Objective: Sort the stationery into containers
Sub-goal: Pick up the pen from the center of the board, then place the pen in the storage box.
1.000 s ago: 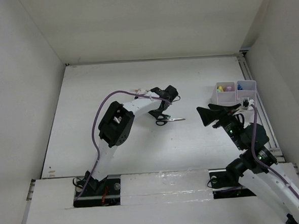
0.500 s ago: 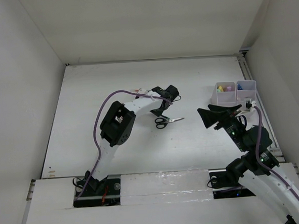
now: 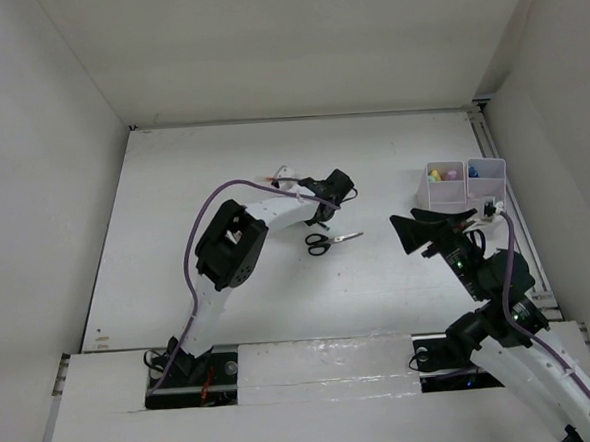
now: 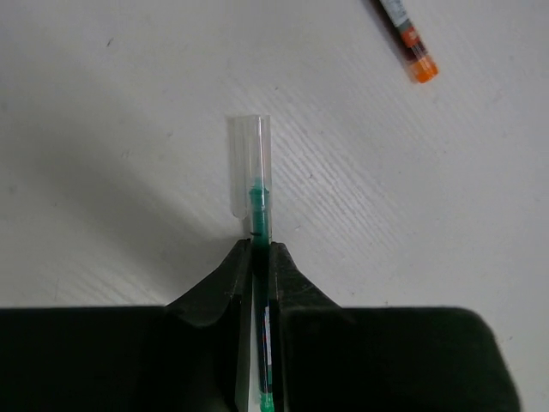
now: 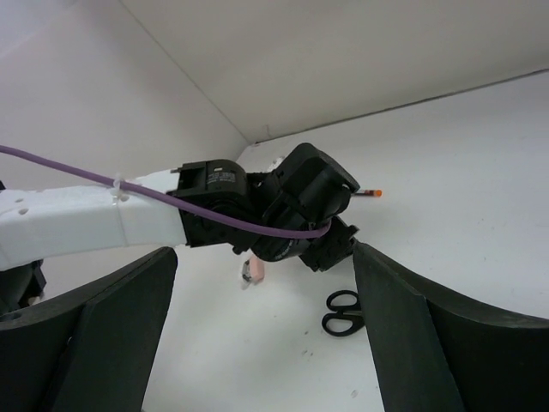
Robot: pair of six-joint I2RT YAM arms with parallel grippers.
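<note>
Closing is done: left gripper went from part-open to pressed together, pinching the green-core pen on its barrel. Pen lies along the finger axis, with the clear cap poking out ahead of the tips and the tail back between the fingers. Can't tell if it's off the table yet. Grasp looks complete; my read is that lift and handover to the right gripper comes next.

Pen is a thin, smooth clear tube with a green refill; it could pivot in this narrow pinch. Orange-tipped pen, dark barrel, lies ahead-right of the tips, untouched. Scissors, black loop handles, sit near the gripper. Right gripper unchanged: spread wide, holding nothing.
</note>
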